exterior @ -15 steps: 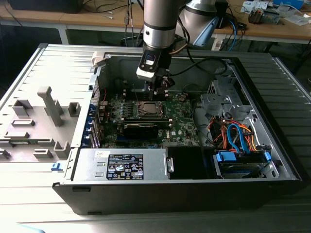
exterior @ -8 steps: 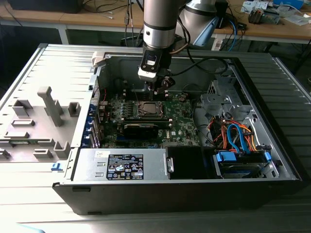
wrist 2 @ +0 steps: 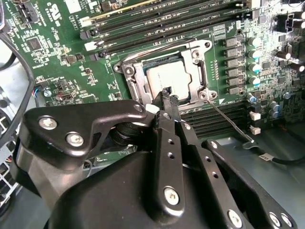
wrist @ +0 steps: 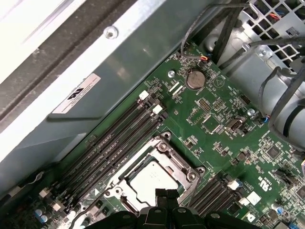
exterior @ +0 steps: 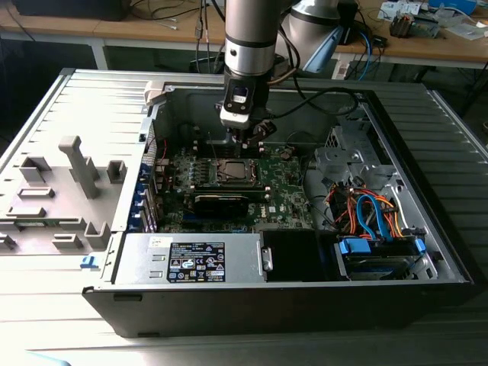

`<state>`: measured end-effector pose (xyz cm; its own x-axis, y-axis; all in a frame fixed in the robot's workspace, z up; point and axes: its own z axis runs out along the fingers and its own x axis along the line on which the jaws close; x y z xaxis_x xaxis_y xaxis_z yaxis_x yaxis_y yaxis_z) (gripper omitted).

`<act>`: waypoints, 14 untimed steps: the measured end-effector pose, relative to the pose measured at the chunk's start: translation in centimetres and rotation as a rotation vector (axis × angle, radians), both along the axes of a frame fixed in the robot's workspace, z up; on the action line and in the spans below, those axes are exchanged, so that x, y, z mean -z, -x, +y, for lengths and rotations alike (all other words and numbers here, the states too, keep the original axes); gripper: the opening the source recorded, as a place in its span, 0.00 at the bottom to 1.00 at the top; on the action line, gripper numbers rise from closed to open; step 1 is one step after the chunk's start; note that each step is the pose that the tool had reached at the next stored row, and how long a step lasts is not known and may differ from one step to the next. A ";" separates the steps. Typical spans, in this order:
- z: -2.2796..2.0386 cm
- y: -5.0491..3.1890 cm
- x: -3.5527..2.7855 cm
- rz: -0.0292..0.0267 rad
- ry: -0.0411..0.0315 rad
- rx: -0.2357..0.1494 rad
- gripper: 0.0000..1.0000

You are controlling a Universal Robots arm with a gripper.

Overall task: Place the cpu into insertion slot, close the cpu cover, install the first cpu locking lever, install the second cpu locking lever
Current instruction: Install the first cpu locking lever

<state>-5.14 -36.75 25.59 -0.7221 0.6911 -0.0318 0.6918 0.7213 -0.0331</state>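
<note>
The cpu (wrist 2: 169, 76) lies flat in the insertion slot (exterior: 232, 171) on the green board, its silvery top facing up. The cpu cover (wrist 2: 129, 76), a silver metal frame, lies down around it; in the first wrist view the cpu (wrist: 150, 179) shows through the cover (wrist: 167, 155) window. A thin locking lever (wrist 2: 228, 121) runs from the socket's corner out across the neighbouring slots. My gripper (wrist 2: 167, 94) hangs just over the socket's edge, fingers together with nothing between them. It is also in the exterior view (exterior: 245, 145) and the first wrist view (wrist: 162, 193).
A long black memory module (exterior: 221, 202) sits just in front of the socket. Memory slots (wrist 2: 157, 24) flank it. A coin battery (wrist: 193, 79) lies farther along the board. Coloured cables (exterior: 366, 213) and a drive cage fill the exterior view's right, with the power supply (exterior: 191, 259) in front.
</note>
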 end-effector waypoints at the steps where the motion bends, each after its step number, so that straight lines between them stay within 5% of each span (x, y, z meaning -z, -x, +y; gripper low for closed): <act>1: 0.00 0.00 0.00 -0.0001 -0.0001 -0.008 0.11; 14: 0.00 0.00 0.00 0.0000 -0.0001 -0.121 0.11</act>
<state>-5.14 -36.75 25.59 -0.8005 0.5985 -0.0318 0.5993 0.7998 -0.0330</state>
